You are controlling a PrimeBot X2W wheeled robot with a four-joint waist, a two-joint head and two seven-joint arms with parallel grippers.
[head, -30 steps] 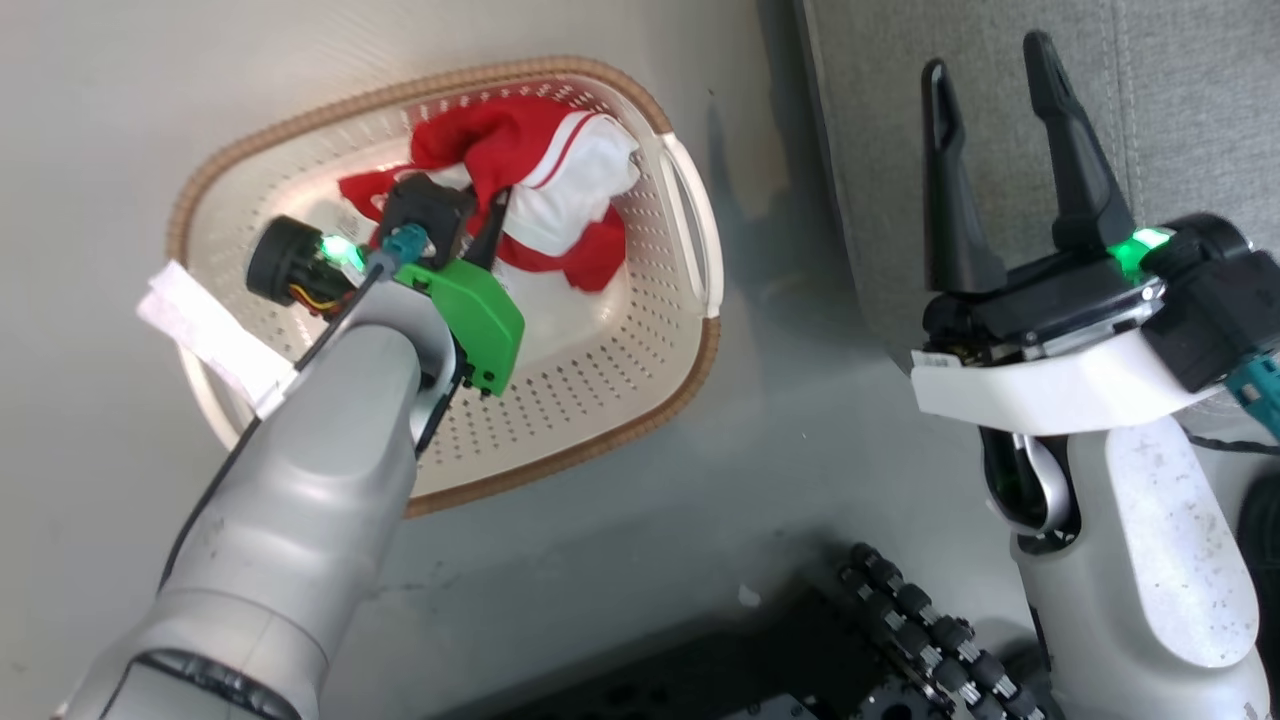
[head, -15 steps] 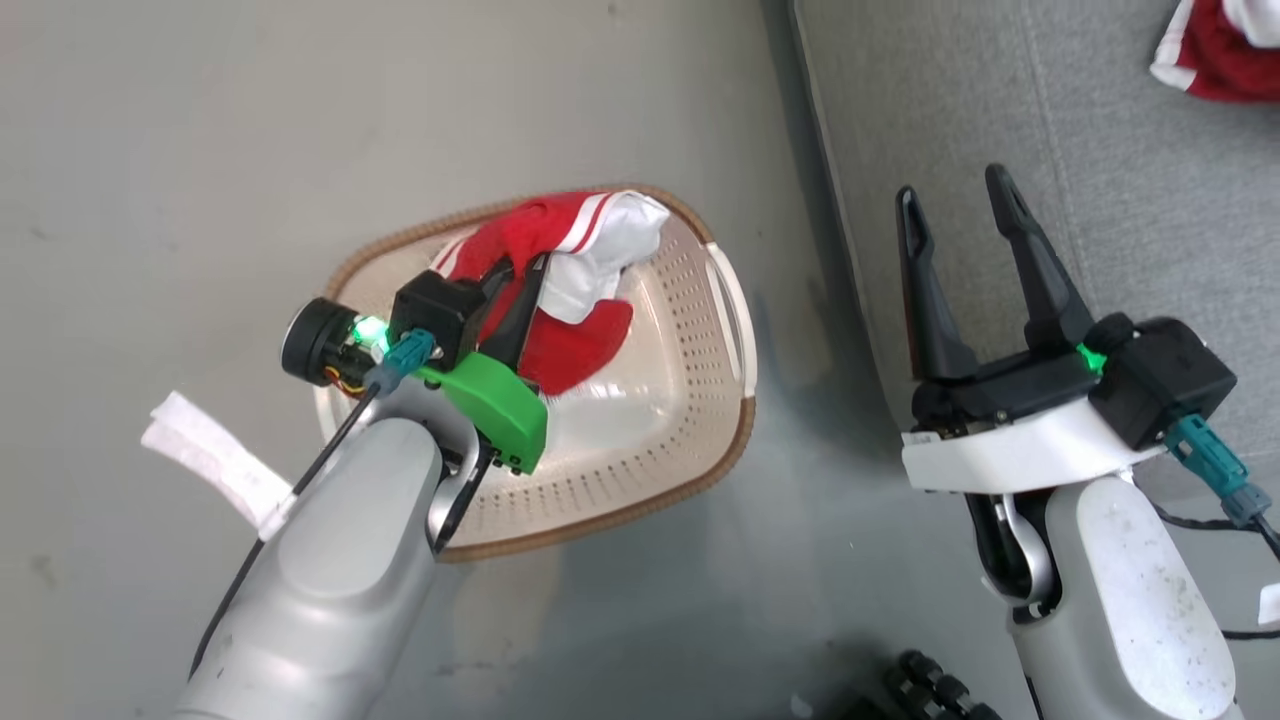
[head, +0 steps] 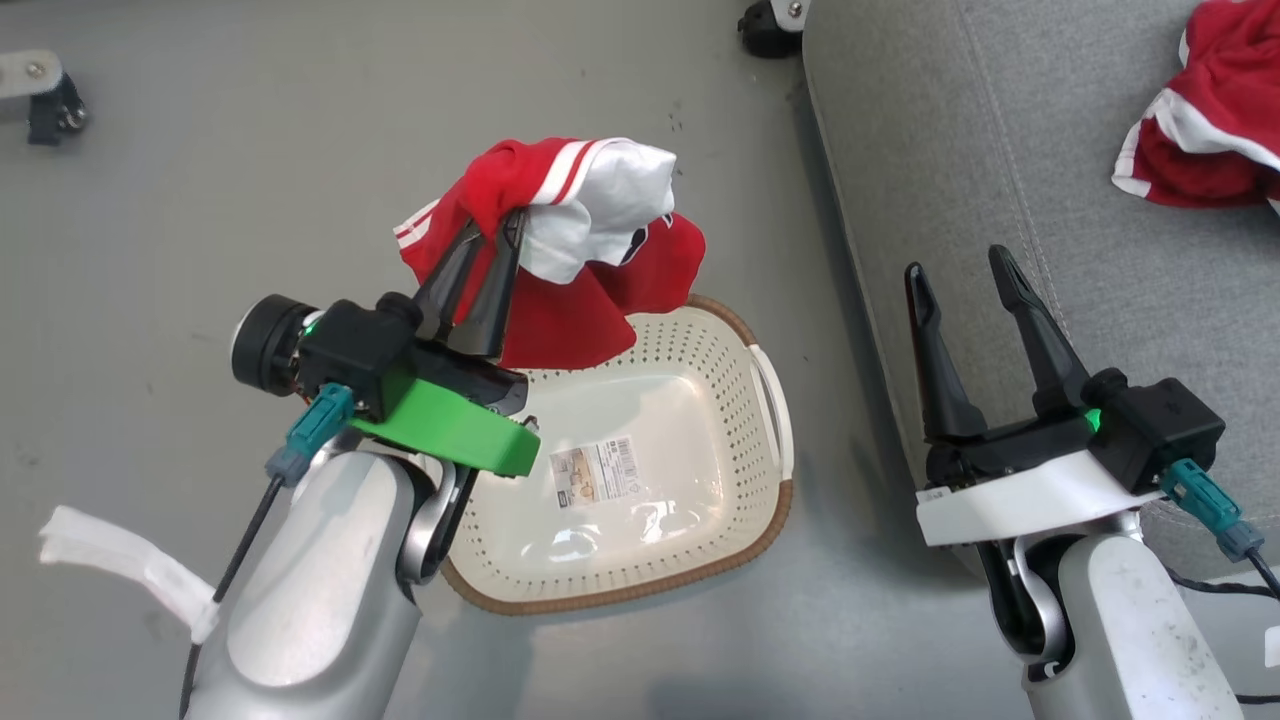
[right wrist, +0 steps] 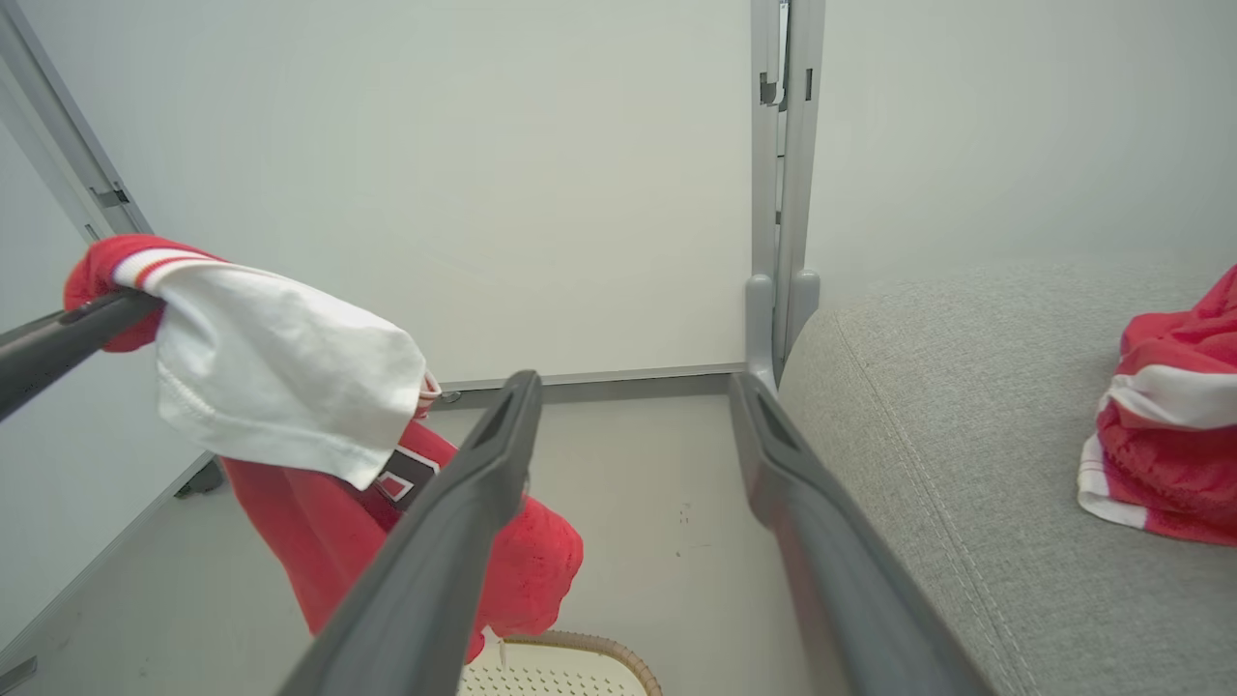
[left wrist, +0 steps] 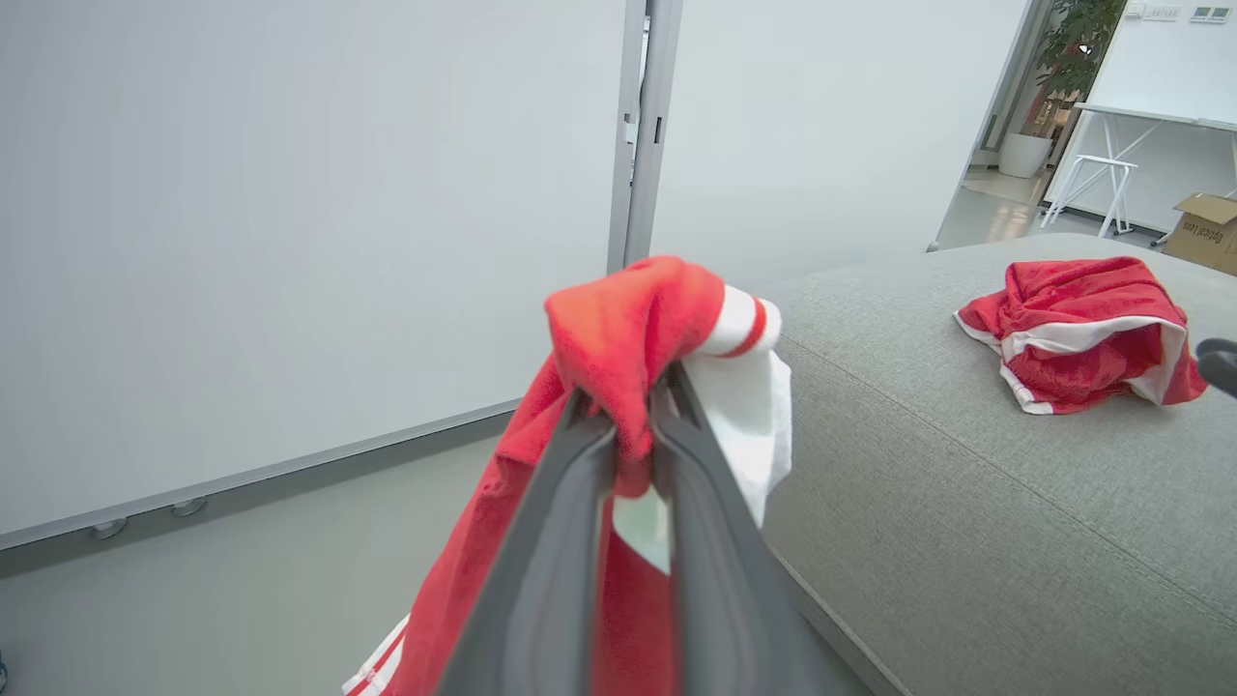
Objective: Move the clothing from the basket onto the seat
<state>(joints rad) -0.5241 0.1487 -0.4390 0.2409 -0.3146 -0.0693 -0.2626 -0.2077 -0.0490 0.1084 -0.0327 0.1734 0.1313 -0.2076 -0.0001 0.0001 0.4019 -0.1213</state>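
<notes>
Left hand (head: 493,230) pinches the red garment (head: 600,190) by a bunched fold, hanging it clear above the empty basket (head: 770,440) for carrying to the seat (head: 950,150), where its twin (head: 1200,150) lies; right hand (head: 956,265) spread, idle.

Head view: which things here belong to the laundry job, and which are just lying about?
Job:
- red garment pinched in the left gripper, held above the basket
- second red garment lying on the seat

Lying about:
- dark caster beside the seat's far corner
- metal bracket at the far left
- cardboard box in the left wrist view
</notes>
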